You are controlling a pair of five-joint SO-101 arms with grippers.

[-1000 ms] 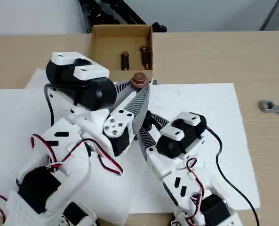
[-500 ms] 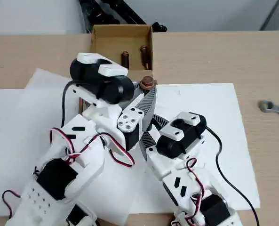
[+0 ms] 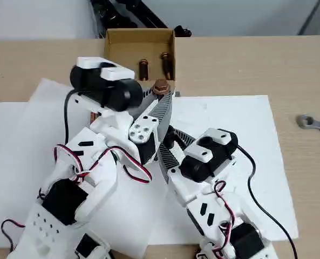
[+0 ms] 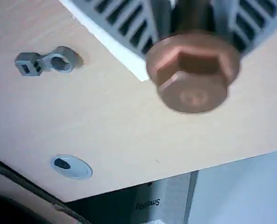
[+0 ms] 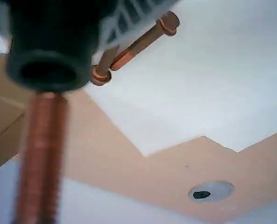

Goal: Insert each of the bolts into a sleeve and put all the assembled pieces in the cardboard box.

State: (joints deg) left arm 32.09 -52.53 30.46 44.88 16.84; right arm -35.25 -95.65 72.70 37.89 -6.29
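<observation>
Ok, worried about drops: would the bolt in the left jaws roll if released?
Probably not far: the bolt has a hex head wider than its shank, so it should curve and stop. It looks solid metal, likely heavy for its size.

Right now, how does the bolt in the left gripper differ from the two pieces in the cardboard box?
The bolt is clamped in the left gripper at the near wall of the cardboard box; the two pieces sit inside it. The bolt shows its hex head to the high view; the pieces lie lengthwise, side by side. The bolt is copper-coloured; the pieces are mostly dark.
</observation>
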